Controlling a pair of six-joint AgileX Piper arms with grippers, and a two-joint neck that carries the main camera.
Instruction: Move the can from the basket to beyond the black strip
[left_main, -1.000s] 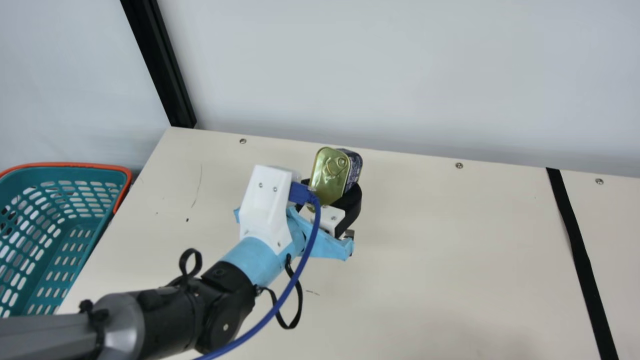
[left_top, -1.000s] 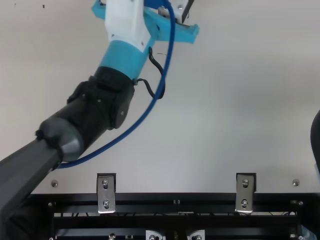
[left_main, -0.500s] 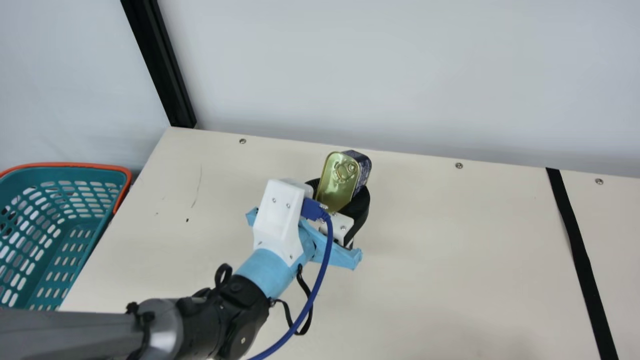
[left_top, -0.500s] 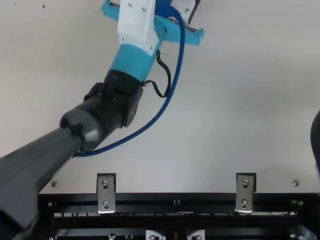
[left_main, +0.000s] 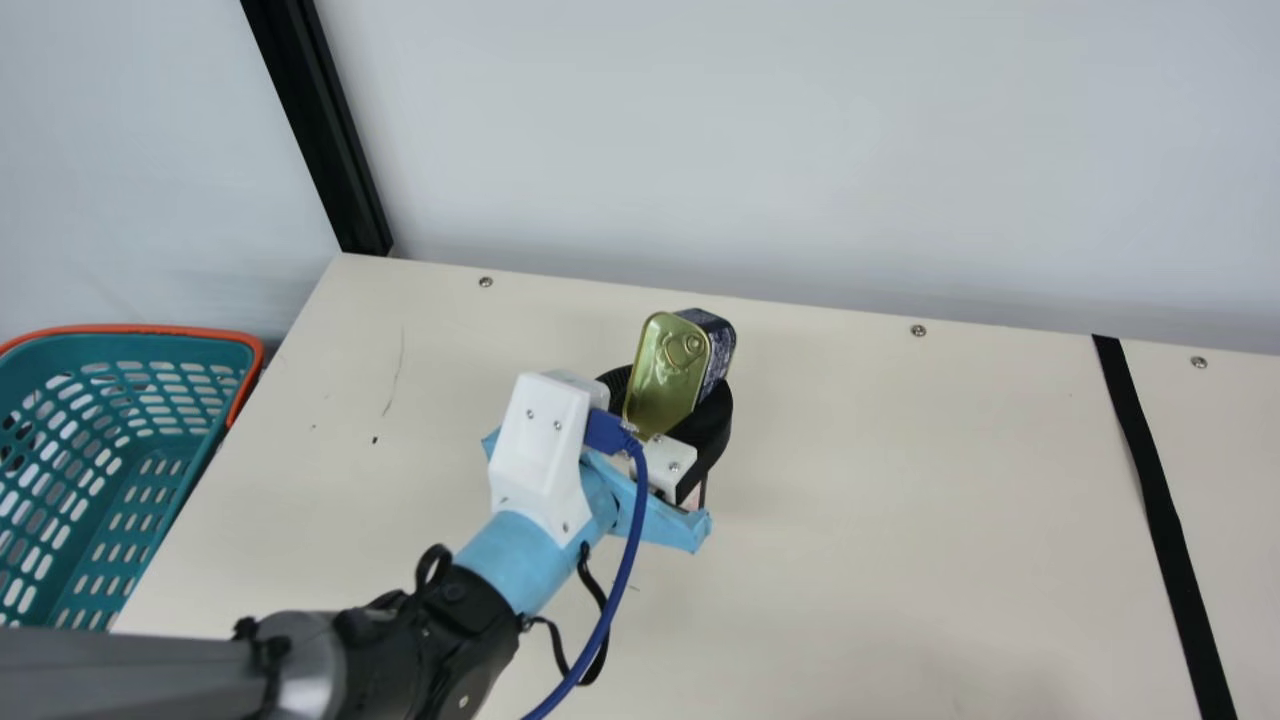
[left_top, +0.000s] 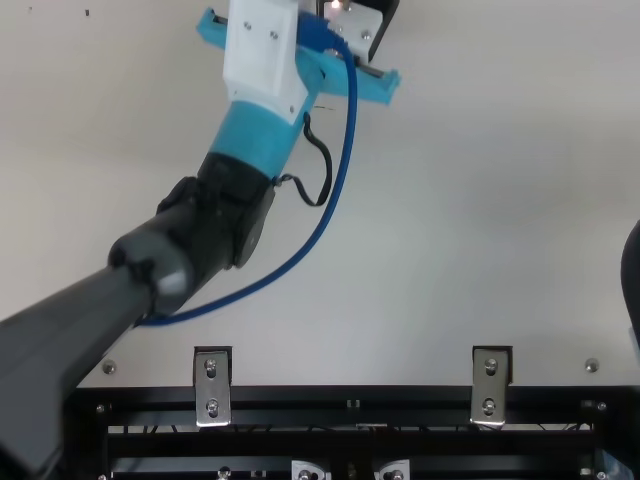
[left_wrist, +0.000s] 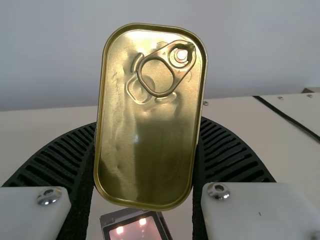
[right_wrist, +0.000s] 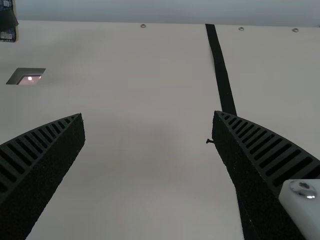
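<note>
Held the can (left_main: 665, 375) by opposite sides in the left tool (left_wrist: 147, 121), likely for steady carrying; had the right tool (right_wrist: 148, 114) open, perhaps for handover.

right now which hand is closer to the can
Left: the left hand is clamped on the can, while the right hand is open and empty, well off to its right.
</note>
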